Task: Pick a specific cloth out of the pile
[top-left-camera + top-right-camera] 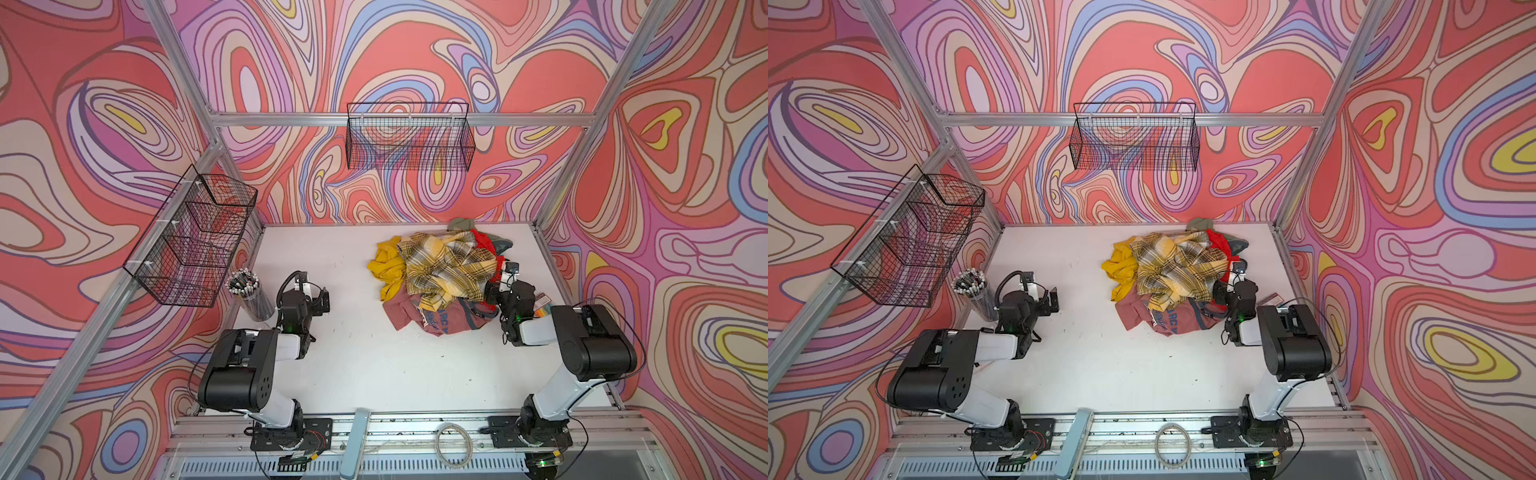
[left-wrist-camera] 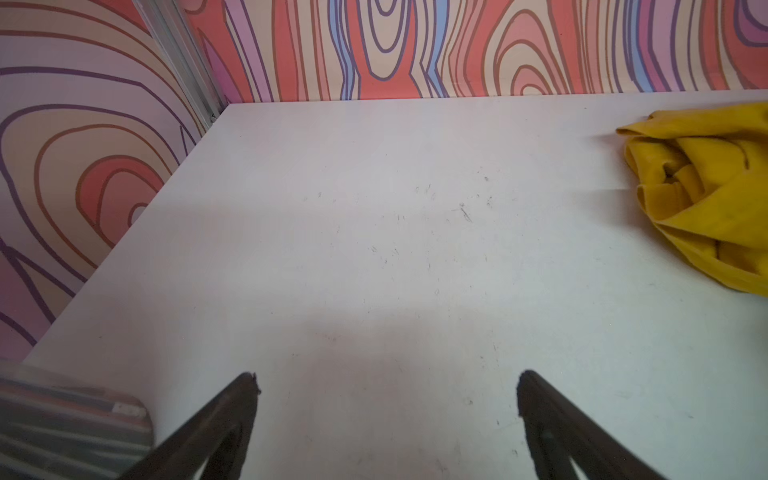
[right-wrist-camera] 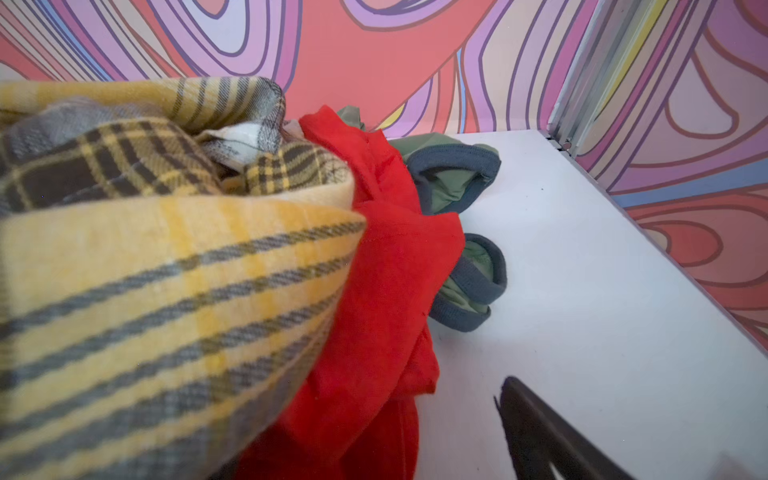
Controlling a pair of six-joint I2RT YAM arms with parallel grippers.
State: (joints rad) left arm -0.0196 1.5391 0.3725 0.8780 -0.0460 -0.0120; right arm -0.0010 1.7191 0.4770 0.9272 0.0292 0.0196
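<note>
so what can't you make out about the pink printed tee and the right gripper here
pink T-shirt: mostly buried under the plaid shirt in both top views; lettering cut short.
right gripper: right wrist view shows one finger; the plaid shirt hides the other.
flat item beside the right arm: half covered by it, too small to identify.

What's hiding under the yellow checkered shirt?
Poking out from under the plaid shirt: a pink T-shirt with blue letters, a mustard cloth, a red cloth and a green cloth. Their covered parts and anything deeper can't be seen.
</note>
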